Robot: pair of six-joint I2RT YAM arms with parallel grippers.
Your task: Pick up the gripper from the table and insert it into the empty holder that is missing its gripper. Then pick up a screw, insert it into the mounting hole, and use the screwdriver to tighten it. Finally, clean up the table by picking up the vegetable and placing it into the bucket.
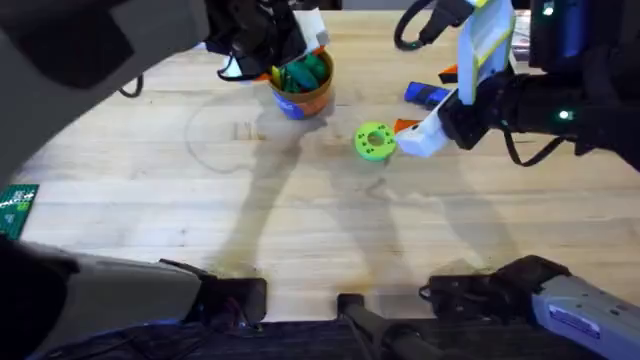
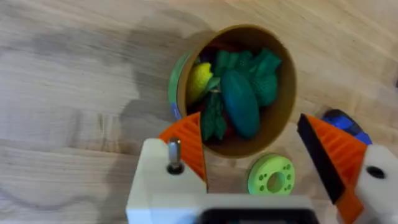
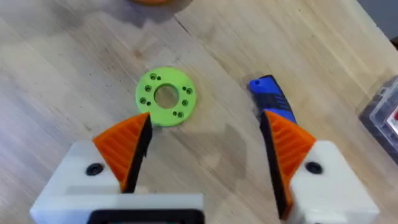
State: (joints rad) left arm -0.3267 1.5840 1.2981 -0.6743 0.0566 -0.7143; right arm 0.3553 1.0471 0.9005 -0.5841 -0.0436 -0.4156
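The bucket (image 1: 300, 95) (image 2: 283, 106) stands at the table's far middle, orange-walled with a blue base. The dark green vegetable (image 2: 239, 102) (image 1: 306, 72) lies inside it among other green and yellow toy pieces. My left gripper (image 2: 249, 124) (image 1: 292, 58) hovers just over the bucket's mouth, open, nothing between its orange pads (image 2: 186, 146). The blue screwdriver (image 1: 425, 95) (image 3: 272, 99) lies on the table to the right. My right gripper (image 3: 205, 118) (image 1: 410, 135) hangs open and empty above the wood between the screwdriver and a lime-green disc. The loose gripper piece, holder and screw are out of view.
The lime-green disc (image 1: 375, 141) (image 3: 165, 98) (image 2: 272, 175) lies flat right of the bucket. A clear plastic box (image 3: 385, 109) sits near the far right edge. A green circuit board (image 1: 15, 205) is at the left edge. Bare wood spreads across the table's middle and front.
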